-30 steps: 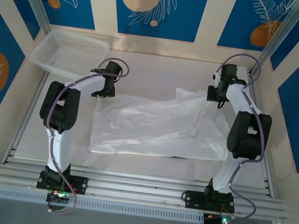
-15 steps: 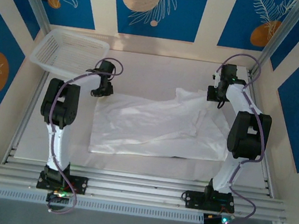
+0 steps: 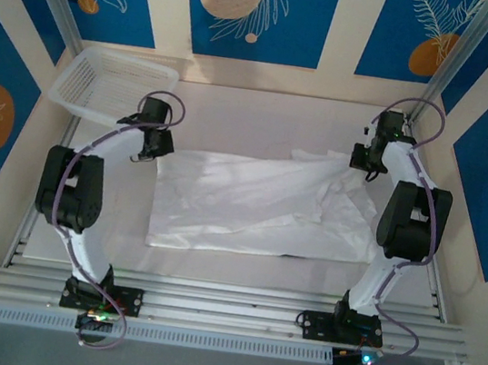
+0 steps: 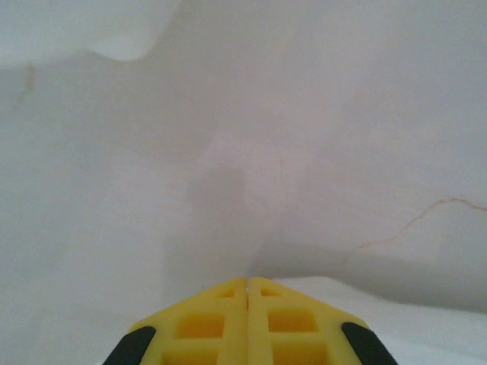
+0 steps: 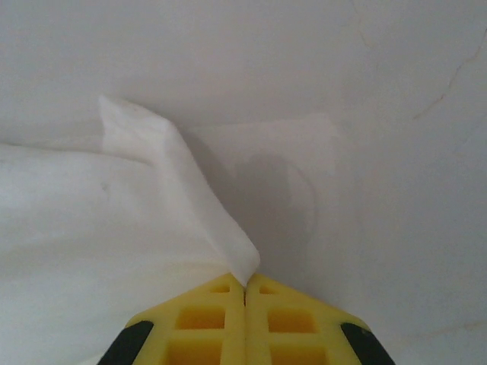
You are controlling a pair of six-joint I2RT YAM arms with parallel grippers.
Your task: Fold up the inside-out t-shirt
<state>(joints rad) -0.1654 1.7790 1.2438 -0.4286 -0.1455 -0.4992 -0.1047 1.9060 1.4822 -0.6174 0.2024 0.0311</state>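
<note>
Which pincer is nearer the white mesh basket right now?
Left. The left pincer sits just off the basket's near-right corner, at the t-shirt's far-left corner. The right pincer is across the table, pinching its far-right corner.

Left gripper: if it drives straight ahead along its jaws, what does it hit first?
Probably the white table: the left gripper, jaws shut, points at it with nothing visible between. Depth is unclear in the wrist view.

left hand point(image 3: 151, 143) closed, right hand point(image 3: 368, 161) swung outward, t-shirt point(image 3: 250, 204) far edge stretched
</note>
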